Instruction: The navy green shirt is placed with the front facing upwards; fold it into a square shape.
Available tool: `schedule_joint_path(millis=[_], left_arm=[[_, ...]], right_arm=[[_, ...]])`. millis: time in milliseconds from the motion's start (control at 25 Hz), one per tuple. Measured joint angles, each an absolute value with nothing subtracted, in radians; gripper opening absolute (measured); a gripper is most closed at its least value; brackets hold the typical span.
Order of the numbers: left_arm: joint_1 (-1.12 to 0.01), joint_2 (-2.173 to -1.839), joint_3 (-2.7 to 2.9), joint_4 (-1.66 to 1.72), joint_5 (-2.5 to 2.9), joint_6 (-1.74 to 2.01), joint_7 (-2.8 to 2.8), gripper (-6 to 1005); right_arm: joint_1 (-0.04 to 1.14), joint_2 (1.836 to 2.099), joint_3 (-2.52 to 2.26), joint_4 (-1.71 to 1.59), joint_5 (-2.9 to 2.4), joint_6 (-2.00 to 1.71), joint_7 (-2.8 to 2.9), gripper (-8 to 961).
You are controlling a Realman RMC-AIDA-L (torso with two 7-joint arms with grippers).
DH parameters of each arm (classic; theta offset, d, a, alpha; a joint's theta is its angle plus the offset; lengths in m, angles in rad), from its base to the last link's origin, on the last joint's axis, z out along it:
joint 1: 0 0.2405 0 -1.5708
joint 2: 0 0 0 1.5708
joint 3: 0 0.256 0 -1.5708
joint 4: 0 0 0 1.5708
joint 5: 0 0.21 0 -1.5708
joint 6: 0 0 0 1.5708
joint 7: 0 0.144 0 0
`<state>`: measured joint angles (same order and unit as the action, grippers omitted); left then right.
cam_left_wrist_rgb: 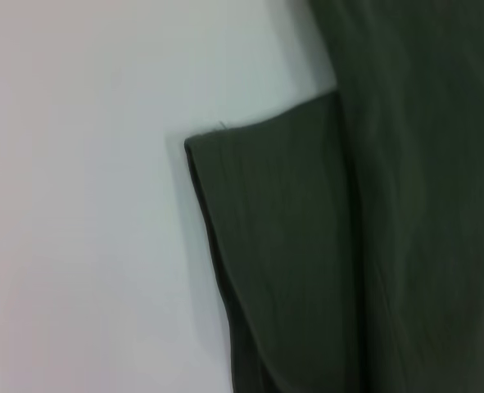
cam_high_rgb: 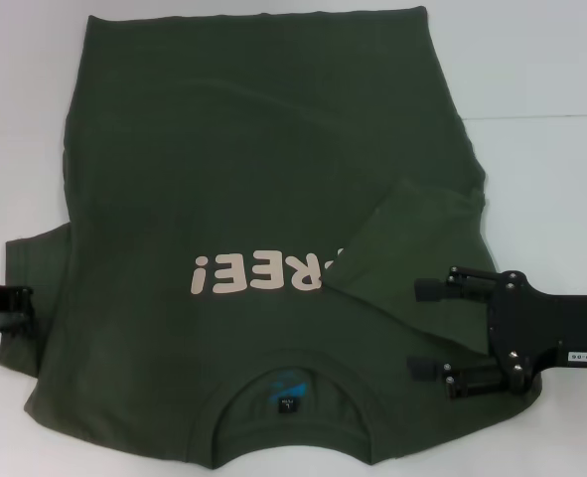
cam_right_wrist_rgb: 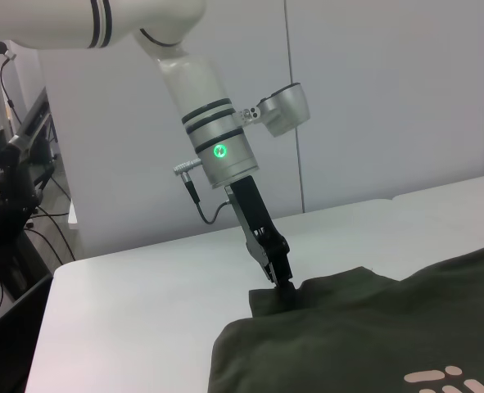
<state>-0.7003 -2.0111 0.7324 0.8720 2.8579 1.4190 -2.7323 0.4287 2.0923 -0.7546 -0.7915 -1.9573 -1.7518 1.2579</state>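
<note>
The dark olive-green shirt [cam_high_rgb: 253, 149] lies front up on the white table [cam_high_rgb: 541, 60], collar [cam_high_rgb: 288, 383] nearest me, and it also shows in the right wrist view [cam_right_wrist_rgb: 356, 344]. Its right sleeve [cam_high_rgb: 412, 234] is folded inward and covers the start of the pale "FREE!" print [cam_high_rgb: 258, 273]. My right gripper [cam_high_rgb: 414, 328] is open and empty, level over the right shoulder. My left gripper [cam_high_rgb: 25, 306] sits at the left sleeve's edge. In the right wrist view the left gripper [cam_right_wrist_rgb: 282, 282] points down, shut on that sleeve [cam_left_wrist_rgb: 291, 246].
A seam [cam_high_rgb: 541, 114] crosses the table at the right. Bare white table [cam_right_wrist_rgb: 143, 311] lies beyond the left sleeve. Dark equipment with cables [cam_right_wrist_rgb: 12, 188] stands off the table, at the left of the right wrist view. The shirt's hem stops short of the far table edge.
</note>
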Motion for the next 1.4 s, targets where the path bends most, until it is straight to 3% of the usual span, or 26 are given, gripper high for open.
schedule_joint_path(millis=[400,640,840,1280,1400], left_arm=[[-0.71,-2.011,0.735,0.852,2.856,1.428,-2.719,55],[-0.71,-2.011,0.721,0.851,2.848,1.428,-2.721,213],[-0.711,-2.01,0.718,0.855,2.848,1.427,-2.723,455],[-0.712,-2.01,0.722,0.852,2.855,1.43,-2.723,507],[-0.712,-2.01,0.723,0.852,2.856,1.431,-2.724,451]], right_arm=[[0.435,2.092,-0.753,-0.792,-1.957,-1.752,1.259,942],[0.436,2.092,-0.753,-0.792,-1.957,-1.752,1.259,942],[0.436,2.092,-0.752,-0.792,-1.957,-1.752,1.259,941],[0.436,2.092,-0.754,-0.792,-1.957,-1.752,1.263,942],[0.436,2.092,-0.753,-0.792,-1.957,-1.752,1.264,942]])
